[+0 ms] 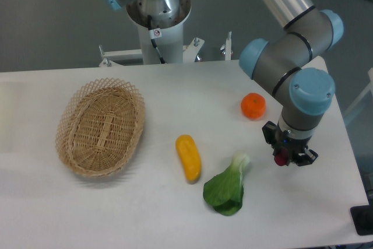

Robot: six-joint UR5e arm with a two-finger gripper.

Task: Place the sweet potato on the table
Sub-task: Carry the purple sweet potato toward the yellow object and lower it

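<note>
My gripper (288, 157) points down over the right part of the white table (175, 220), just right of the leafy green. A small dark reddish piece, the sweet potato (281, 159), shows between its fingers. The gripper is shut on it. Most of the sweet potato is hidden by the fingers and wrist. I cannot tell whether it touches the tabletop.
An oval wicker basket (102, 126) lies at the left. A yellow-orange oblong vegetable (188, 157) lies mid-table, a leafy green (227, 188) beside it and a round orange fruit (253, 105) behind the gripper. The table's right edge is close to the gripper.
</note>
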